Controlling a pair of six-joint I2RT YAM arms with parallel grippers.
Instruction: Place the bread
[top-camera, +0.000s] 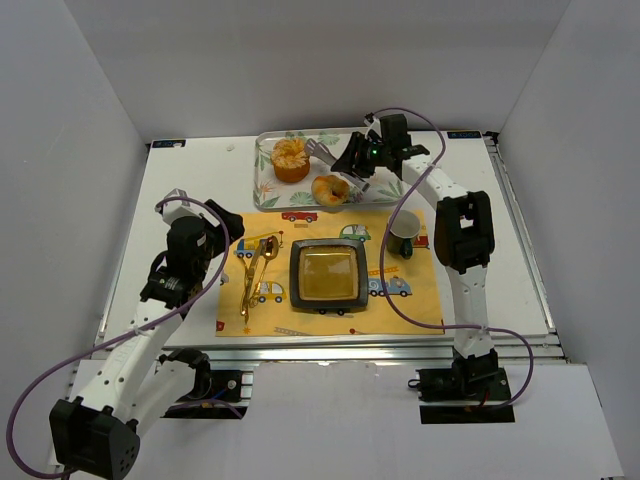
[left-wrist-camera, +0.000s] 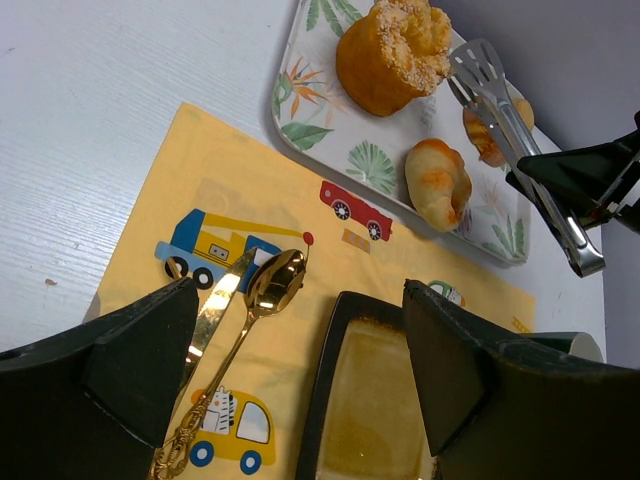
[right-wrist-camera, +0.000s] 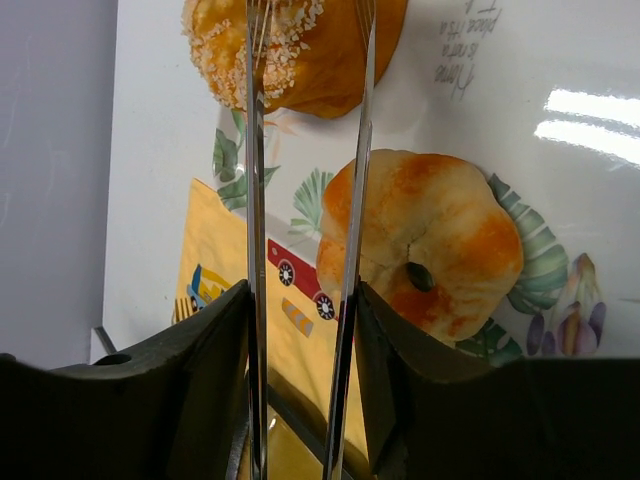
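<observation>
A sugar-topped muffin-shaped bread (top-camera: 291, 160) and a round bun (top-camera: 330, 189) lie on a leaf-patterned tray (top-camera: 264, 180) at the back. My right gripper (top-camera: 366, 160) holds metal tongs (top-camera: 322, 153), whose tips reach over the muffin. In the right wrist view the gripper (right-wrist-camera: 300, 330) pinches the two tong arms (right-wrist-camera: 352, 200), with the bun (right-wrist-camera: 430, 240) just to their right and the muffin (right-wrist-camera: 300, 50) beyond. A dark square plate (top-camera: 327, 275) sits empty on the yellow placemat. My left gripper (top-camera: 226, 224) is open and empty, and hovers (left-wrist-camera: 300, 370) by the placemat's back left corner.
A gold spoon (top-camera: 258, 268) and knife (top-camera: 247, 290) lie on the placemat (top-camera: 420, 300) left of the plate. A dark cup (top-camera: 404, 233) stands right of the plate. In the left wrist view another orange bread piece (left-wrist-camera: 482, 138) shows under the tongs (left-wrist-camera: 510, 120). White walls enclose the table.
</observation>
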